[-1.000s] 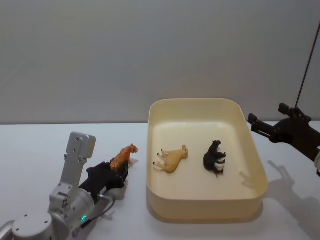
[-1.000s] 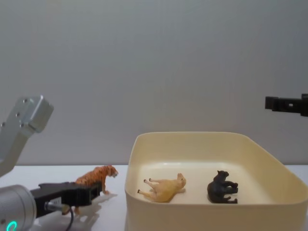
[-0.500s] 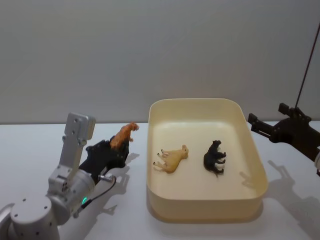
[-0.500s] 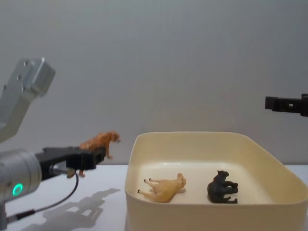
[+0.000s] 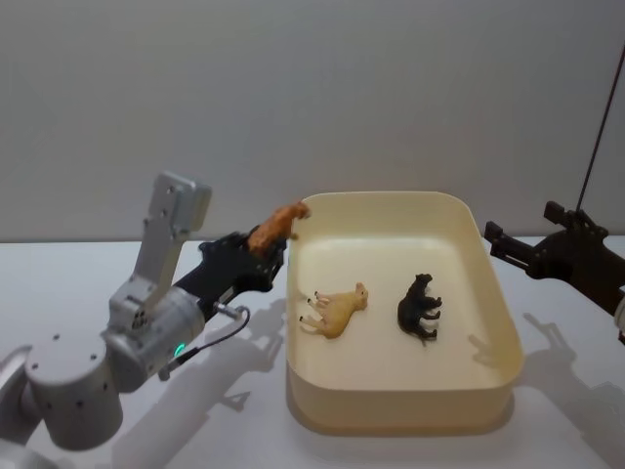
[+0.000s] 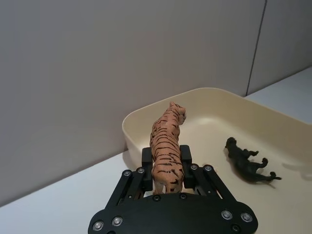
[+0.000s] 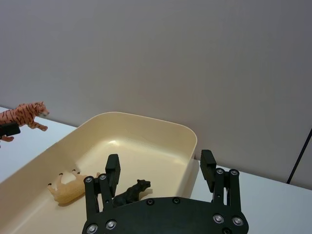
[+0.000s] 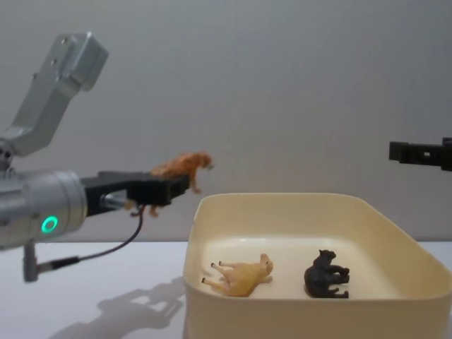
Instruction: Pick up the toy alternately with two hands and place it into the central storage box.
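Left end effector (image 8: 166, 188) risen, clamping tiger (image 8: 185, 167) beside box (image 8: 233, 314); right (image 7: 161, 171) apart.

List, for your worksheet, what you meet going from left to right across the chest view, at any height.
Left gripper holding the tiger toy → tan animal toy lying in the cream storage box → black animal toy in the same box → right gripper, raised at the right edge.
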Tool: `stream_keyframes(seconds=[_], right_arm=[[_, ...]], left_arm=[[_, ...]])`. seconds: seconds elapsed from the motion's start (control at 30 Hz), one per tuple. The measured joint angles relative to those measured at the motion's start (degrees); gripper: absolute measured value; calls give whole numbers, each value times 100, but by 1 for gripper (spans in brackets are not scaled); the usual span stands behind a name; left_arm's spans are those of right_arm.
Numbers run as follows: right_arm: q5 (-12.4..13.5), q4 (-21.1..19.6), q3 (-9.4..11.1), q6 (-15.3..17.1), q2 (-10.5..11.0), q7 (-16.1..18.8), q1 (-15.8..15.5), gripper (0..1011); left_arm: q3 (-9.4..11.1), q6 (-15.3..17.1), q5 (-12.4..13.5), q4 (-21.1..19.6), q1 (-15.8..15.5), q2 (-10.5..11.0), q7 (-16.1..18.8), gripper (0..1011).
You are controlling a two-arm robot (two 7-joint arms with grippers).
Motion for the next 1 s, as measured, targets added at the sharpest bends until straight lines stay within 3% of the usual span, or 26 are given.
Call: stream_keyframes(seconds=[0.5, 1.0], right_arm=[[0, 0, 0, 0, 0, 0, 0, 1001], [0, 0, 0, 0, 0, 0, 0, 1001]], left_arm=[[67, 7, 237, 714, -860, -401, -1287, 313], [124, -60, 347, 1159, -1299, -628, -1829, 801]])
